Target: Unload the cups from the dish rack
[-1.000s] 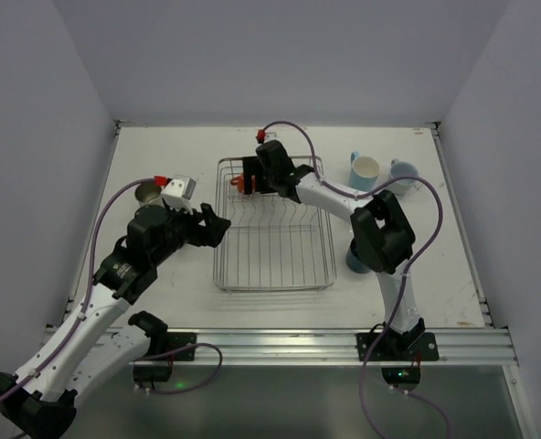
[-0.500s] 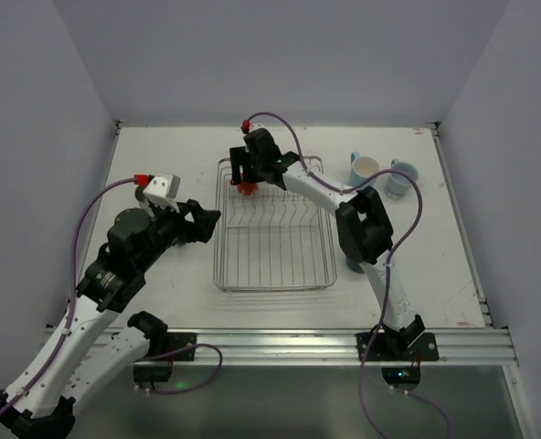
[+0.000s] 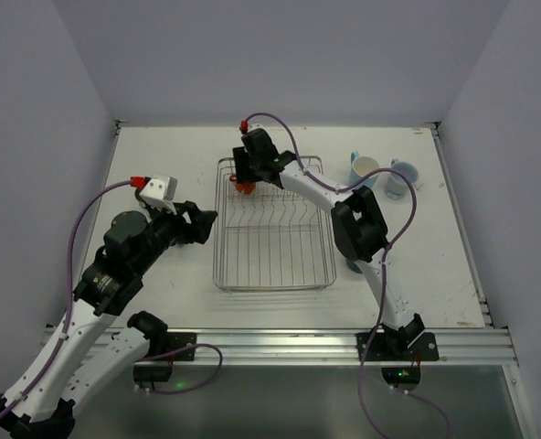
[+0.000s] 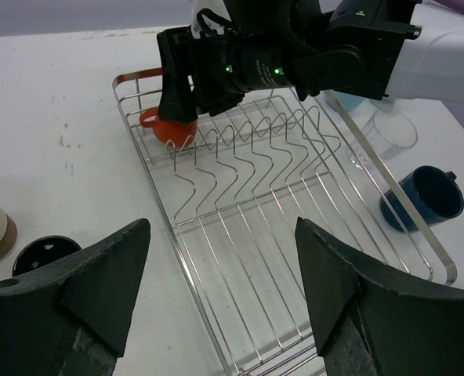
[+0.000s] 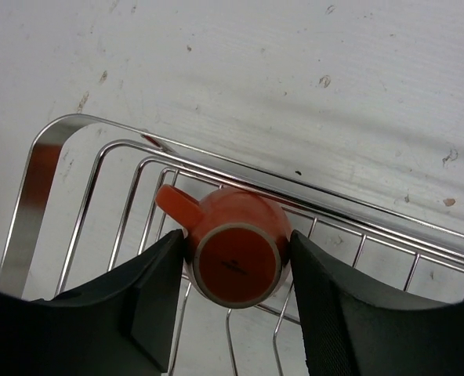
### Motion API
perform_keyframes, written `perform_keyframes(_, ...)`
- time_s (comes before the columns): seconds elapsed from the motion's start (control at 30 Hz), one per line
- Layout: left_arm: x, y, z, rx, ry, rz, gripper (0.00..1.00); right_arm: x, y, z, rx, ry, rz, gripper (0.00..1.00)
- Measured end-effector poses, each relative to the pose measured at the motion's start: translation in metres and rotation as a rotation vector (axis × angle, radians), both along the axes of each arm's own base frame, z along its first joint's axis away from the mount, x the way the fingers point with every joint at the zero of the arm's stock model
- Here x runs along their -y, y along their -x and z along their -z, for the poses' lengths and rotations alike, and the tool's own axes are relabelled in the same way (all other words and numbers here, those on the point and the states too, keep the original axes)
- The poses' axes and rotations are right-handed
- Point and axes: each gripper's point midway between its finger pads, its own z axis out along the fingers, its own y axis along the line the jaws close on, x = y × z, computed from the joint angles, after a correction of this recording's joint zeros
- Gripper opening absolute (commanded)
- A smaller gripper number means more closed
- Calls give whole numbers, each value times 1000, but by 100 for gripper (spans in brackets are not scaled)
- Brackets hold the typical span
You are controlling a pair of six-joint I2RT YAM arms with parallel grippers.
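The left gripper [image 4: 222, 227] hovered spread and empty just beside the dish rack [image 3: 217, 247]. In the rack's far left corner, the right gripper [image 5: 233, 243] pinched the inverted orange mug [image 5: 236, 266]. Recommended procedure: confirm a firm hold, then lift straight up, clear of the tines. The mark on the mug's base was illegible.

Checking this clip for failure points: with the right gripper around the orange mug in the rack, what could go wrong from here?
1. The right gripper holds the upturned orange mug by its round wall, handle beside one finger; it might twist or slip.
2. The mug sits against the dish rack's corner wires; lifting may snag and drag the rack, which the open left gripper isn't holding.
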Motion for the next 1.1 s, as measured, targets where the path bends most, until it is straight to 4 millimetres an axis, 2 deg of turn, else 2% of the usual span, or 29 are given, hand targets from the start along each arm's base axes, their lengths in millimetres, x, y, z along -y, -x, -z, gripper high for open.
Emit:
perform_keyframes(0.2, 2, -1, 5, -15, -5, 4, 79, 7, 7, -2, 26, -26, 11, 10)
perform_keyframes(0.33, 6, -1, 5, -19, 12, 17, 79, 13, 19, -15, 36, -73, 24, 7)
perform_keyframes(0.43, 11, -1, 6, -24, 32, 37, 79, 12, 23, -39, 67, -142, 31, 7)
perform_keyframes(0.67, 26, -2, 12, -58, 86, 83, 75, 9, 29, -114, 164, -364, 36, 7)
perform_keyframes(0.77, 33, -6, 16, -73, 112, 97, 72, 17, 35, -131, 172, -439, 38, 7)
perform_keyframes(0.9, 43, -15, 23, -94, 144, 107, 66, 33, 53, -133, 141, -531, 42, 7)
perform_keyframes(1.03, 51, -26, 26, -104, 180, 104, 62, 51, 81, -131, 73, -652, 32, 8)
perform_keyframes(1.1, 55, -31, 23, -94, 208, 105, 61, 58, 95, -137, 49, -729, 15, 8)
